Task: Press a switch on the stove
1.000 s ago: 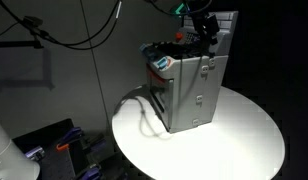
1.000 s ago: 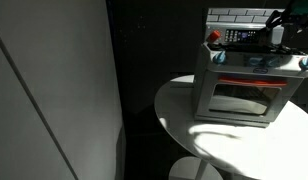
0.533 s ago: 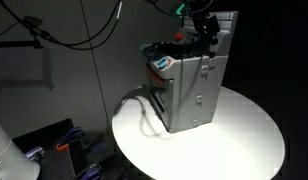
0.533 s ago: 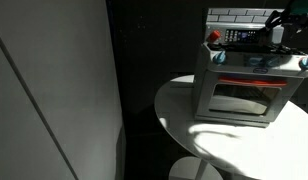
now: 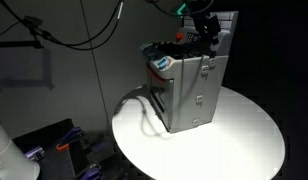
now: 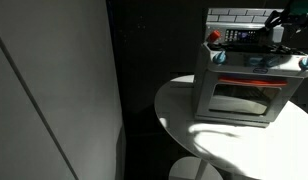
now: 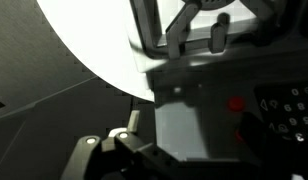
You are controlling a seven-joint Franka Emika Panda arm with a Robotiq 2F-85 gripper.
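Observation:
The grey toy stove point(image 5: 189, 90) stands on a round white table point(image 5: 244, 135); its glass oven door faces the camera in an exterior view point(image 6: 244, 92). My gripper point(image 5: 205, 33) hangs over the stove's top, close to the tiled back panel, and shows in both exterior views point(image 6: 280, 30). In the wrist view the gripper point(image 7: 192, 126) is dim. Its fingers stand apart with grey stove surface between them. The right finger sits just below a red button point(image 7: 236, 104) beside a dark key panel point(image 7: 290, 106). Nothing is held.
The table's white top point(image 6: 224, 140) reaches round the stove, with dark room beyond its edge. Black cables point(image 5: 74, 35) hang at the back. A light wall panel point(image 6: 54, 90) fills the near side of an exterior view. Clutter point(image 5: 54, 148) lies on the black stand by my base.

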